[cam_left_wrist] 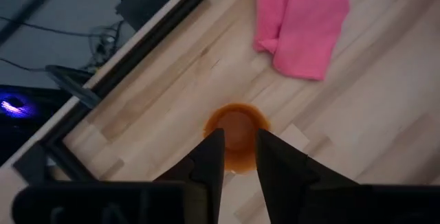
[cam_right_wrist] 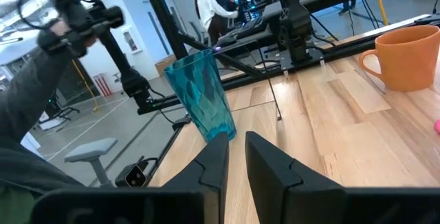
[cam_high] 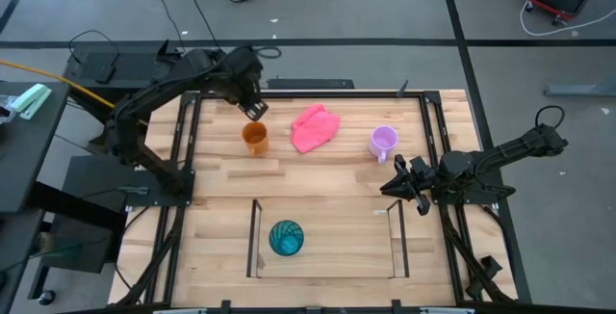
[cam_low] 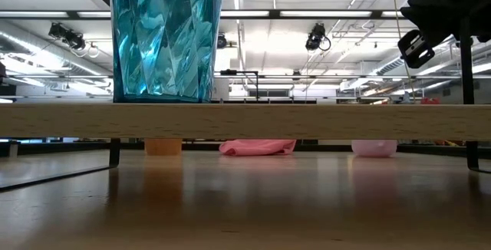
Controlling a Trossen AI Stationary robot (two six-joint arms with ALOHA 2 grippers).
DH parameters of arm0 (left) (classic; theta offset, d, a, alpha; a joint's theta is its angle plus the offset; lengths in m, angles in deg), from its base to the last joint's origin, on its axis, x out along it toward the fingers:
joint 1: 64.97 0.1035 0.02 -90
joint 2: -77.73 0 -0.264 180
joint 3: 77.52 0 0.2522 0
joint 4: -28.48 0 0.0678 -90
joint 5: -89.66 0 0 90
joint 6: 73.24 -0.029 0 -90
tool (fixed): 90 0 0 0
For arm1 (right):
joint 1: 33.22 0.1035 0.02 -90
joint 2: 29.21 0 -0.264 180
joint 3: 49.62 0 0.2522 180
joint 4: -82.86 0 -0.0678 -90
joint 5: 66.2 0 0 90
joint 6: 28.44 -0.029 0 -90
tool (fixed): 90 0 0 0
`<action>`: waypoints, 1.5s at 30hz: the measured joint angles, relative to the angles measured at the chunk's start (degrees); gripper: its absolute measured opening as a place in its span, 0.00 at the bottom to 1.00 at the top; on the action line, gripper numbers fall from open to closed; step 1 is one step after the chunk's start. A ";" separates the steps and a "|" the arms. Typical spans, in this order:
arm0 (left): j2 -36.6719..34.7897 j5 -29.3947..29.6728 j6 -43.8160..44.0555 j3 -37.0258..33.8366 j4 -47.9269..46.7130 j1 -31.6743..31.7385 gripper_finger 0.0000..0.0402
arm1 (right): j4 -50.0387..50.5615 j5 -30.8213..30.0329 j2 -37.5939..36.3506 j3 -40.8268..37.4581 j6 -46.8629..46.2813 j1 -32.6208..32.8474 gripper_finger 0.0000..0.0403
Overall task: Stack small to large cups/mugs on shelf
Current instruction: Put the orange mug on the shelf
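The teal-blue tumbler point(cam_high: 286, 238) stands upright on the shelf's point(cam_high: 327, 268) wooden plank point(cam_low: 307, 120), at its left part; it also shows in the low view point(cam_low: 165, 35) and the right wrist view point(cam_right_wrist: 203, 93). The orange mug point(cam_high: 255, 138) stands on the table at the far left. The lilac mug point(cam_high: 383, 142) stands at the far right. My left gripper point(cam_high: 252, 108) hovers above the orange mug point(cam_left_wrist: 237, 131), fingers pointing down, a little apart, touching nothing. My right gripper point(cam_high: 399, 185) is slightly open and empty, right of the shelf, above the table.
A pink cloth point(cam_high: 315, 127) lies crumpled between the two mugs. Dark metal rails point(cam_high: 188, 150) run along the table's left, right and far sides. A person point(cam_right_wrist: 206, 7) stands in the room beyond the table. Bare wood lies between the mugs and the shelf.
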 joint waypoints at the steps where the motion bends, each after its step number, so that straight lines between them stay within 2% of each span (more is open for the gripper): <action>1: 0.06 -1.15 -1.43 -1.28 1.06 1.47 0.21 | 0.00 0.01 0.00 0.00 0.01 0.00 0.14; 6: 0.12 -6.83 -6.80 -8.47 5.47 6.83 0.20 | 0.02 0.01 0.00 0.00 -0.22 0.00 0.14; 18: 0.10 -7.36 -11.43 -25.57 14.99 12.52 0.28 | 0.04 -0.01 0.00 0.00 0.12 0.00 0.14; 21: 0.10 -9.02 -11.60 -28.31 17.71 13.33 0.29 | 0.04 -0.03 0.00 0.00 0.12 0.00 0.14; 31: 0.10 -10.48 -14.26 -30.29 21.48 13.77 0.34 | 0.32 -1.76 0.00 0.00 0.17 -0.02 0.14; 40: 0.72 -10.54 -27.60 -30.28 24.48 10.13 0.32 | 0.33 -1.75 0.00 0.00 0.17 -0.02 0.14; 45: 2.37 -10.53 -31.01 -30.27 24.64 9.51 0.29 | 0.46 -1.74 0.00 0.00 0.17 -0.02 0.14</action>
